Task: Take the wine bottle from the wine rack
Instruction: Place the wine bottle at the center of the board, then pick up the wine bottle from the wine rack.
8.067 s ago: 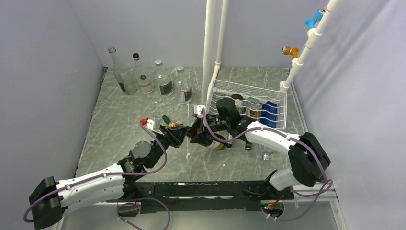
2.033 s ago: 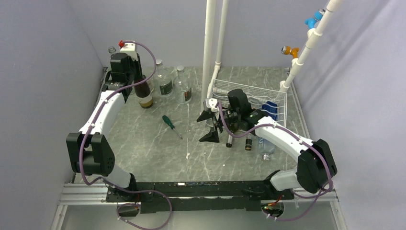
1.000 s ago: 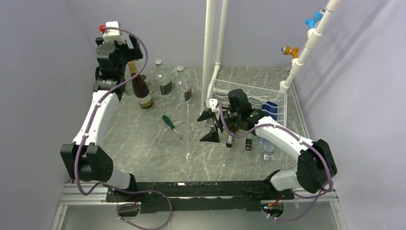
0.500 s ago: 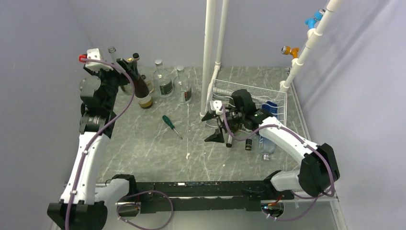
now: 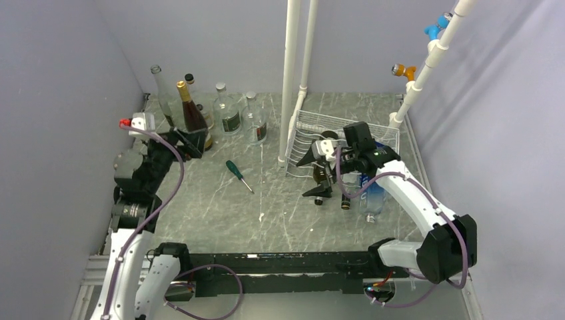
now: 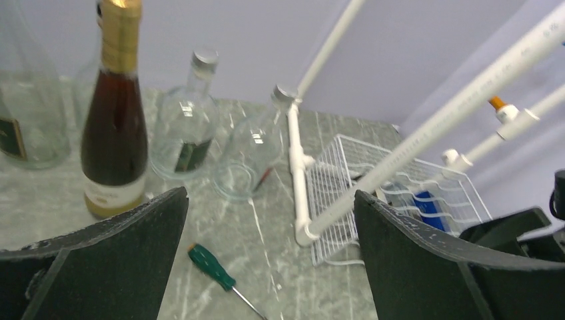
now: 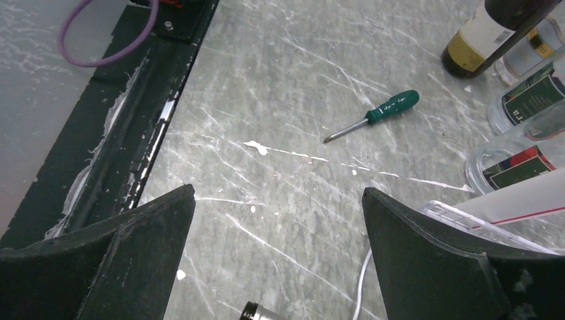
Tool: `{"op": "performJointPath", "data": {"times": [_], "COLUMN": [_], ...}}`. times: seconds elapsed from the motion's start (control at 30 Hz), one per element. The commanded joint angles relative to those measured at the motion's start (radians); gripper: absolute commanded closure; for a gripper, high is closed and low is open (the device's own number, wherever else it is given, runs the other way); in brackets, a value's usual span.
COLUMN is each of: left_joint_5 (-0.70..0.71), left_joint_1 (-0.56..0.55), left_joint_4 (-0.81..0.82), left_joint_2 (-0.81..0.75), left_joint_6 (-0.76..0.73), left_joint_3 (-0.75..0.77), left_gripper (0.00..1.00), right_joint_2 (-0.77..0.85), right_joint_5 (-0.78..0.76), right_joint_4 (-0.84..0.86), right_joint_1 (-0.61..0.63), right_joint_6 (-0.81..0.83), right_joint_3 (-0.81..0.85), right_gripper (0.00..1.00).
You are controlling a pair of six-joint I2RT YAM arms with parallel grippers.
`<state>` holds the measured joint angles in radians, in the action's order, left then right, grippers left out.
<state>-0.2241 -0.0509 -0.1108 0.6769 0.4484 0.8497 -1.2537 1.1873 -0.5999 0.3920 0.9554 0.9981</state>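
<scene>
Nearest, a few bottles (image 5: pixel 368 200) lie in the rack (image 6: pixel 336 175), their necks sticking out of its front. The right gripper (image 7: pixel 278 192) hangs over them, jaws spread wide with nothing between them. The screwdriver (image 5: pixel 238 176) lies loose mid-table, apart from everything. Farther left, the left gripper (image 6: pixel 270 199) is likewise spread wide and empty, facing the wine bottle (image 6: pixel 114 147) from its near side. That bottle stands upright on the table at the far left, among the clear bottles (image 6: pixel 183 133) by the back wall and well apart from the rack. So the lift-off looks done, and the step in hand is, I judge, getting the left arm clear. To do that well, keep the jaws wide and draw straight back toward the base. Do not swing sideways until the fingers are past the neck, since a tall narrow bottle close among glass neighbours would likely tip at a light knock. The right arm should rise before it travels, so as not to knock the bottles below it
</scene>
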Motion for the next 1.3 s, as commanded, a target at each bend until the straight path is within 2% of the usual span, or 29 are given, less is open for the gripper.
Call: {"op": "performJointPath", "data": {"times": [0.0,0.17,0.37,0.57,0.67,0.93,1.13,1.27], "left_joint_5": [-0.089,-0.129,-0.209,-0.368,-0.418,-0.248,-0.122,-0.069], "left_joint_1": [0.005,0.004,0.005,-0.001,-0.040,-0.320,-0.494,-0.554], "left_joint_4": [-0.014,-0.065,0.050,0.096,0.137,0.072,0.158,0.235], "left_joint_2": [-0.064,-0.114,-0.201,-0.157,-0.145,-0.125,-0.105,-0.086], "left_joint_6": [0.120,0.190,0.270,0.297,0.287,0.194,0.177,0.174], "left_joint_3": [-0.077,-0.145,-0.292,-0.325,-0.342,-0.336,-0.375,-0.422], "left_gripper": [0.01,0.00,0.00,0.00,0.00,0.00,0.00,0.00], "right_joint_2": [0.047,0.126,0.191,0.248,0.275,0.327,0.326,0.310], "right_joint_5": [0.146,0.151,0.161,0.143,0.132,0.119,0.128,0.093], "right_joint_4": [-0.114,-0.028,0.057,0.081,0.092,0.107,0.055,0.054], "right_joint_1": [-0.061,-0.136,-0.233,-0.335,-0.385,-0.550,-0.604,-0.609], "right_joint_6": [0.130,0.045,-0.043,-0.100,-0.137,-0.245,-0.222,-0.231], "right_joint_3": [0.032,-0.028,-0.088,-0.125,-0.141,-0.156,-0.144,-0.138], "right_gripper": [0.00,0.00,0.00,0.00,0.00,0.00,0.00,0.00]}}
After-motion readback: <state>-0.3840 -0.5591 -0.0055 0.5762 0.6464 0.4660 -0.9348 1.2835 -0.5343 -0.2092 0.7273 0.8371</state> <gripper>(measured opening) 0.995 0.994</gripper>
